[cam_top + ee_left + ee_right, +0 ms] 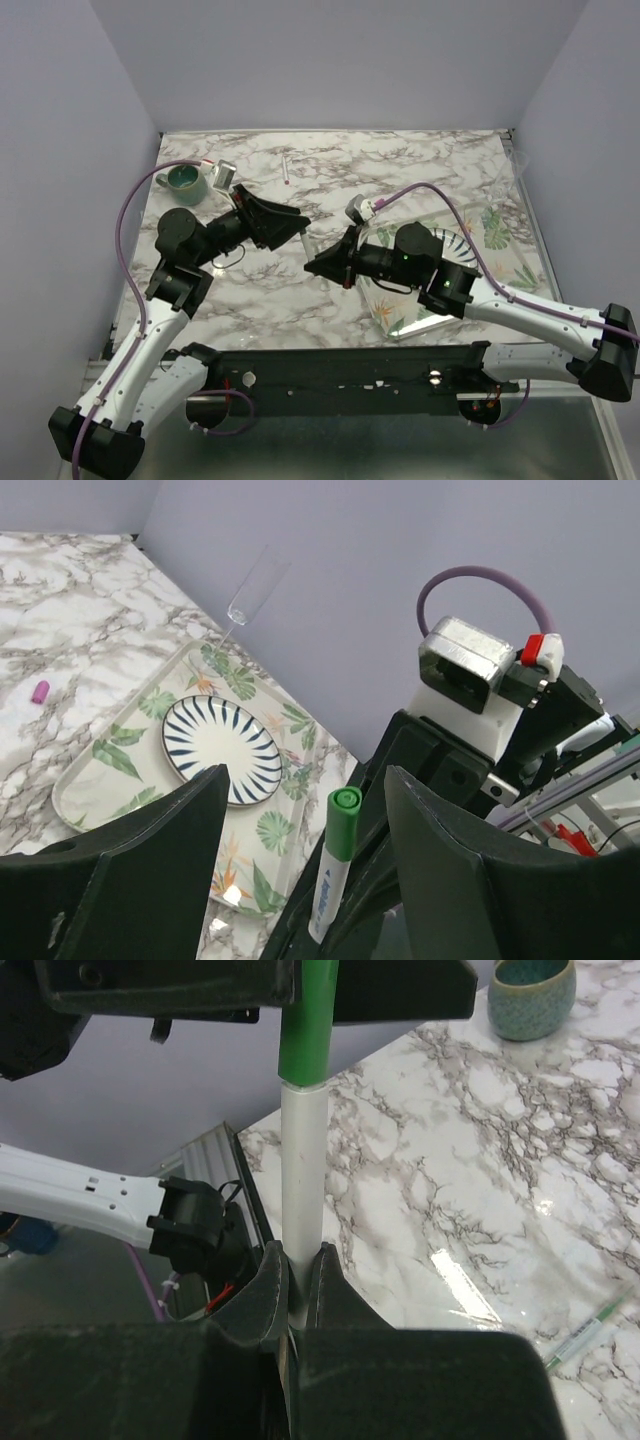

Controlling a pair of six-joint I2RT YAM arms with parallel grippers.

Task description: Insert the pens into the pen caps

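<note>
White smooth pen (303,1190), thin round barrel, pinched upright between pressed-together fingers of right gripper (297,1252). Glossy green cap (305,1030), short tube, on its upper end. Left gripper (305,771) spread wide, black wedge-shaped fingers either side of capped end, not touching. Tiny pink cap (40,690) lying alone on veined marble tabletop (60,580). Second pen (590,1330) flat on marble, translucent, green tip. Teal glazed mug (535,995) far left on tabletop. Leaf-print tray (100,770) with striped round plate (220,750).
</note>
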